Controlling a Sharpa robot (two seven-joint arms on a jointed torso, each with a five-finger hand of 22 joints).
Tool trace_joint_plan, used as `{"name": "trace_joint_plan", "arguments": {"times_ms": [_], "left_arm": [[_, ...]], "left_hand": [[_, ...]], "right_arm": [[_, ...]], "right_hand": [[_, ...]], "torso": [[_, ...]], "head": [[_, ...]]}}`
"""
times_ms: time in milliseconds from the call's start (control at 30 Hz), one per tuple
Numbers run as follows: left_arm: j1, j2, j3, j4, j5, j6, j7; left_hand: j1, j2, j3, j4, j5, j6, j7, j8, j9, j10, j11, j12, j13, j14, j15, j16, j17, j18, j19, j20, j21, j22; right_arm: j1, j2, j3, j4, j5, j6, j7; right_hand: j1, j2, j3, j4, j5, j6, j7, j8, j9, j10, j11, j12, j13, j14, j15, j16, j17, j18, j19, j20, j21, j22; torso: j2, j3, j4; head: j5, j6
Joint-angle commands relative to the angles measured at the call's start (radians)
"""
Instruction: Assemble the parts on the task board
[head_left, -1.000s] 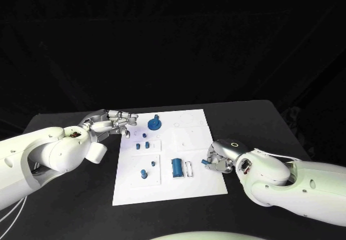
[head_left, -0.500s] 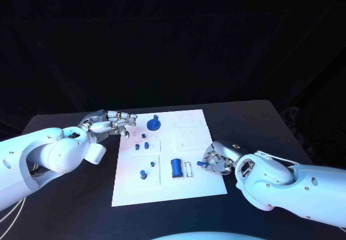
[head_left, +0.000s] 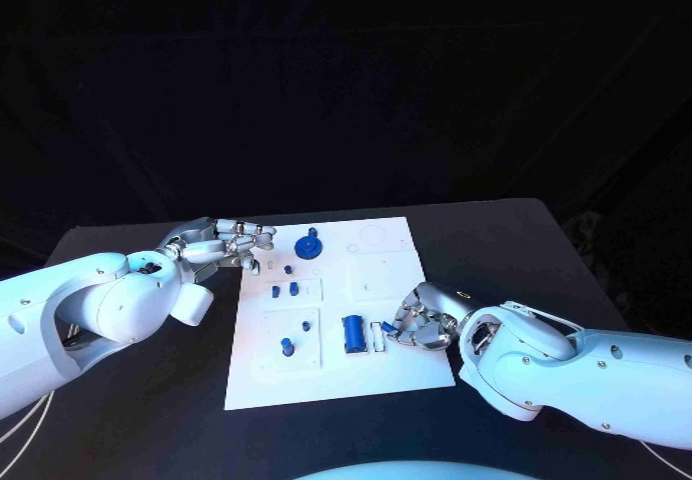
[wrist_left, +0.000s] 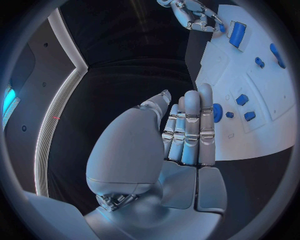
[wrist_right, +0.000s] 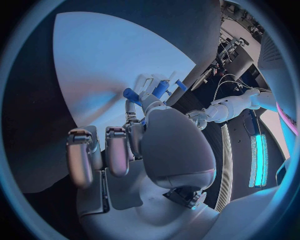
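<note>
On task board (head_left: 389, 375), blue parts (head_left: 352, 333)

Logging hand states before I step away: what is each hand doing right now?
Left hand: open, holding nothing, at the task board's edge.
Right hand: pinching a small blue part.

The right hand (head_left: 414, 328) covers part of the task board (head_left: 397, 375) at its right edge, and the small blue part (head_left: 389, 327) at its fingertips is in plain view and pinched; the left hand (head_left: 227, 245) overlaps the board's far left edge; the small blue pieces (head_left: 286, 290) are too tiny to identify.
</note>
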Motion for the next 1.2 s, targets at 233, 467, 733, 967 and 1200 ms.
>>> {"name": "trace_joint_plan", "arguments": {"times_ms": [233, 467, 733, 967, 1200], "left_arm": [[0.0, 0.001, 0.001, 0.004, 0.006, 0.017, 0.011], [0.0, 0.001, 0.001, 0.004, 0.006, 0.017, 0.011], [0.0, 0.001, 0.001, 0.005, 0.006, 0.018, 0.01], [0.0, 0.0, 0.001, 0.004, 0.006, 0.022, 0.008], [0.0, 0.0, 0.001, 0.004, 0.006, 0.024, 0.008]], "left_hand": [[0.005, 0.005, 0.0, 0.004, -0.001, -0.008, 0.002, 0.005, -0.001, -0.005, -0.001, 0.006, 0.001, -0.007, -0.002, -0.004, -0.001, 0.014, 0.002, 0.007, -0.008, -0.002], [0.005, 0.005, 0.0, 0.004, -0.001, -0.008, 0.002, 0.005, -0.001, -0.005, -0.001, 0.006, 0.001, -0.007, -0.002, -0.004, -0.001, 0.014, 0.002, 0.007, -0.008, -0.002], [0.005, 0.005, 0.0, 0.004, -0.001, -0.008, 0.002, 0.005, -0.001, -0.005, -0.001, 0.006, 0.001, -0.007, -0.002, -0.004, -0.001, 0.014, 0.002, 0.007, -0.008, -0.002], [0.005, 0.005, 0.0, 0.004, -0.001, -0.008, 0.003, 0.005, -0.001, -0.006, -0.001, 0.007, 0.001, -0.007, -0.002, -0.004, -0.001, 0.014, 0.002, 0.007, -0.008, -0.002], [0.005, 0.005, 0.0, 0.004, -0.001, -0.008, 0.003, 0.005, -0.001, -0.006, -0.001, 0.007, 0.001, -0.007, -0.002, -0.004, -0.001, 0.014, 0.002, 0.007, -0.008, -0.002]], "right_arm": [[0.0, 0.031, 0.0, -0.014, 0.063, 0.027, 0.001], [-0.001, 0.05, -0.001, -0.036, 0.08, 0.098, 0.006], [-0.002, 0.068, -0.001, -0.049, 0.071, 0.112, 0.006], [-0.002, 0.073, -0.001, -0.051, 0.061, 0.107, 0.008], [-0.002, 0.073, -0.001, -0.049, 0.05, 0.095, 0.01]], "right_hand": [[-0.037, -0.003, -0.007, 0.02, 0.021, 0.02, -0.012, 0.006, 0.016, 0.007, 0.001, 0.012, 0.04, 0.081, -0.008, 0.005, 0.161, -0.007, 0.103, -0.007, 0.005, 0.263], [-0.077, 0.004, -0.014, 0.044, 0.017, 0.028, -0.015, 0.014, 0.02, 0.018, -0.001, 0.032, 0.053, 0.082, -0.009, 0.008, 0.166, -0.007, 0.103, -0.008, 0.005, 0.263], [-0.123, 0.0, -0.036, 0.067, 0.029, 0.039, -0.018, 0.026, 0.027, 0.025, -0.003, 0.046, 0.064, 0.083, -0.011, 0.01, 0.169, -0.007, 0.103, -0.01, 0.005, 0.263], [-0.162, 0.0, -0.07, 0.08, 0.018, 0.04, -0.019, 0.033, 0.031, 0.027, -0.004, 0.05, 0.068, 0.082, -0.012, 0.01, 0.168, -0.007, 0.103, -0.011, 0.005, 0.263], [-0.213, 0.009, -0.121, 0.082, 0.038, 0.038, -0.018, 0.038, 0.034, 0.028, -0.003, 0.052, 0.071, 0.082, -0.011, 0.01, 0.169, -0.007, 0.103, -0.011, 0.005, 0.263]], "torso": [[0.0, -0.0005, 0.0003], [0.0, 0.0, -0.0006], [0.0, 0.0004, -0.0003], [0.0, 0.0, -0.0007], [0.0, 0.0004, -0.0012]], "head": [[0.002, 0.001], [0.007, 0.001], [0.008, 0.001], [0.008, 0.0], [0.007, 0.001]]}}
